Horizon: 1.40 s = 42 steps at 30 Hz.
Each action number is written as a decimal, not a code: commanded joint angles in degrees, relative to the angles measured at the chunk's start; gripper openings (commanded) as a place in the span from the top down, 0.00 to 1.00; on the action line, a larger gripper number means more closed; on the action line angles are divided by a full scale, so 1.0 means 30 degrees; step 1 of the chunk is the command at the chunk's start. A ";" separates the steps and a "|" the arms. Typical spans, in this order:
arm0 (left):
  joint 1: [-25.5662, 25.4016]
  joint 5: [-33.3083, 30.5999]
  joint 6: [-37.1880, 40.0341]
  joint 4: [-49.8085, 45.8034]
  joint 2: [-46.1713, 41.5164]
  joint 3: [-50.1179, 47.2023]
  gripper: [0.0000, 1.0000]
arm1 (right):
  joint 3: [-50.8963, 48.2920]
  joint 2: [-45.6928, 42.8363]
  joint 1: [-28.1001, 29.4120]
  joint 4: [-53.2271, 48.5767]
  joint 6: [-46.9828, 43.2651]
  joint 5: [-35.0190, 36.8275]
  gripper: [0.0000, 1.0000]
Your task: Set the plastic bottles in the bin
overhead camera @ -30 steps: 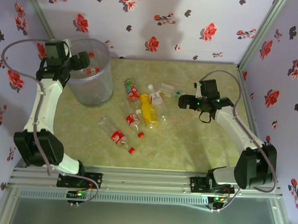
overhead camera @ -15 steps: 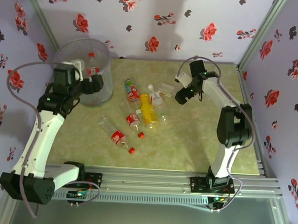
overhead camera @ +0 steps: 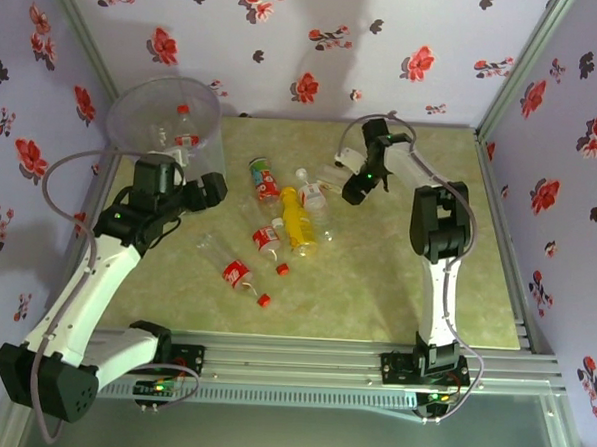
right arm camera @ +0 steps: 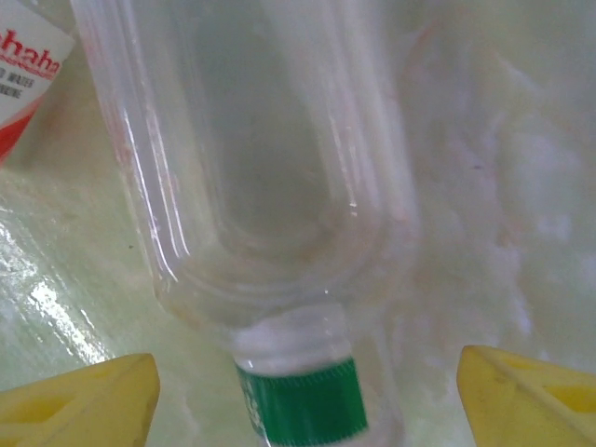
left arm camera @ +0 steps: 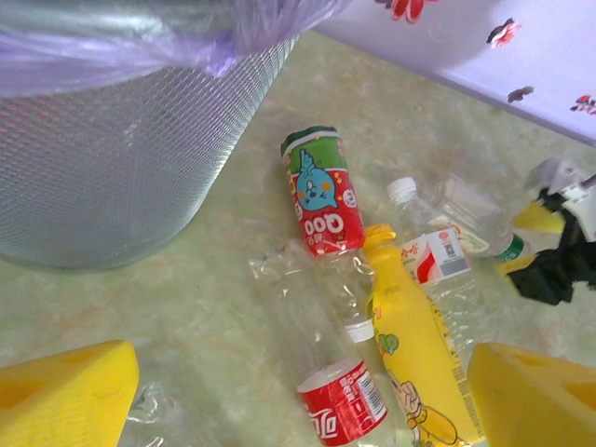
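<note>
Several plastic bottles lie in a loose heap mid-table: a yellow one (overhead camera: 299,222) (left arm camera: 414,354), a red-and-green labelled one (overhead camera: 265,180) (left arm camera: 321,191), and clear ones with red labels (overhead camera: 238,272) (left arm camera: 345,400). The bin (overhead camera: 169,122) (left arm camera: 112,158) stands at the far left with a red-capped bottle inside. My left gripper (overhead camera: 205,192) (left arm camera: 298,410) hangs open just right of the bin, above the heap. My right gripper (overhead camera: 355,186) (right arm camera: 307,400) is open, its yellow fingers (right arm camera: 79,400) on either side of the neck of a clear green-capped bottle (right arm camera: 307,400) (overhead camera: 331,172), with gaps on both sides.
A white-capped bottle with a red-and-white label (left arm camera: 438,256) lies between the yellow bottle and the right gripper (left arm camera: 559,261). Flowered walls close in the table on three sides. The bin stands close to the left wall.
The left arm has swung from over the bin down and right toward the heap. The right arm has moved left and away to the green-capped bottle.
</note>
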 commanded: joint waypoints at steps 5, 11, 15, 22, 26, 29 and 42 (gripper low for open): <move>-0.0241 0.0254 -0.0661 0.0799 0.0213 0.0154 0.08 | 0.0713 0.0825 0.0135 -0.0466 0.0241 0.0171 0.31; -0.0686 0.0300 -0.0876 0.1386 0.0626 0.0061 0.08 | 0.0252 0.0608 0.0119 -0.0064 0.0653 0.0465 0.44; -0.0819 0.0302 -0.0977 0.1670 0.0887 -0.0009 0.08 | -0.0033 0.0355 0.0012 0.0132 0.1086 0.0403 0.58; -0.1307 0.0341 -0.1376 0.2349 0.1180 0.0221 0.09 | -0.1281 -0.1332 -0.0107 0.0842 0.1848 -0.0143 0.69; -0.2060 0.0520 -0.1899 0.3204 0.1563 0.0328 0.08 | -0.2851 -0.3264 -0.0150 0.1981 0.3417 -0.0409 0.69; -0.2749 0.0637 -0.2035 0.3694 0.2137 0.0696 0.07 | -0.5177 -0.5667 -0.0159 0.4021 0.5681 -0.1017 0.71; -0.5901 0.1968 -0.2892 0.8468 0.5866 0.2192 0.00 | -1.6363 -1.4387 0.2165 1.5489 1.6520 -0.4372 0.81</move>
